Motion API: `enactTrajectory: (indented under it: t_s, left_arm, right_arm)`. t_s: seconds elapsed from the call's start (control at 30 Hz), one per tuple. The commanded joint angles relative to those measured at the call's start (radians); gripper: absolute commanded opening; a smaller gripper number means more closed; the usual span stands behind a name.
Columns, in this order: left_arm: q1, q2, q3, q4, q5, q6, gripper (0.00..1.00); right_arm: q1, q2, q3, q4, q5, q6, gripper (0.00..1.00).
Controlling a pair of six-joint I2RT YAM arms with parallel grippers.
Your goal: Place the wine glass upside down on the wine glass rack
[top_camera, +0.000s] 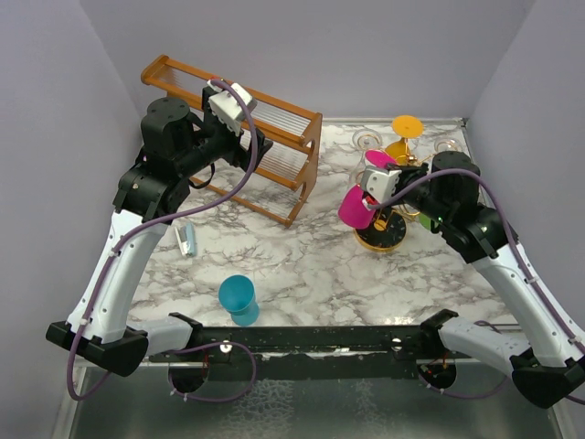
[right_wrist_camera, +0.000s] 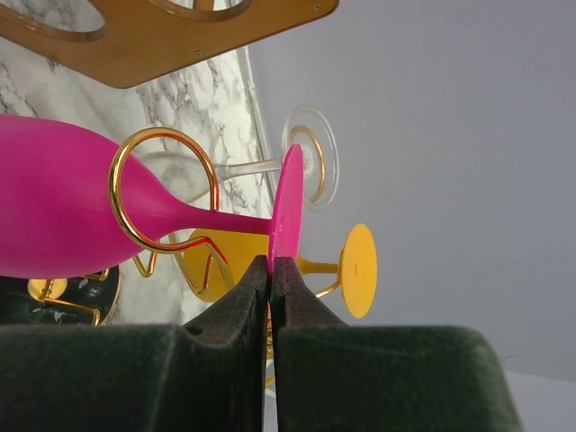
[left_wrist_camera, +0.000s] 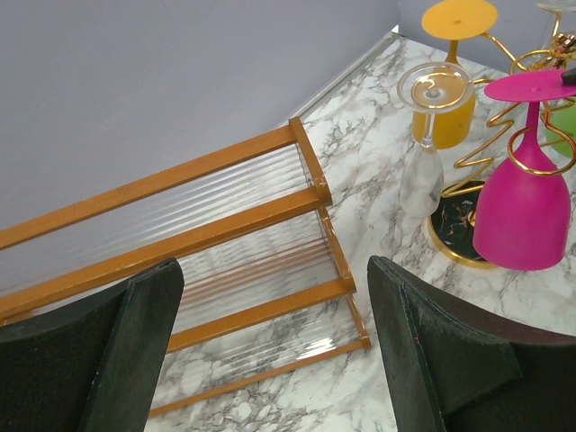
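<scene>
Right claw (right_wrist_camera: 271, 263) pinches the pink wine glass (left_wrist_camera: 522, 216) by its foot, stem inside a gold rack (left_wrist_camera: 457, 220) loop, frame right; left claw (left_wrist_camera: 274, 270) gapes wide, empty.

Plain lavender walls (top_camera: 366, 55) enclose a grey-veined white marble table (top_camera: 302, 265).

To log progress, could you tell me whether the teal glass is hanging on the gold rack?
No, the teal glass stands on the table near the arms' bases, well apart from the gold rack.

Marble table (top_camera: 311, 267) — wooden shelf (top_camera: 279, 123), wine glass rack (top_camera: 375, 240), teal glass (top_camera: 237, 294)
</scene>
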Motion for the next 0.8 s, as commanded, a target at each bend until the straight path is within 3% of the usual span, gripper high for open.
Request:
enactTrajectory:
  t_s: [0.0, 0.77]
  left_arm:
    - [0.008, 0.003, 0.008, 0.020, 0.032, 0.007, 0.86]
    - [0.007, -0.003, 0.003, 0.018, 0.039, 0.011, 0.86]
  right_arm:
    - [0.003, -0.014, 0.053, -0.022, -0.057, 0.016, 0.01]
    - [0.003, -0.007, 0.074, -0.080, -0.161, 0.021, 0.01]
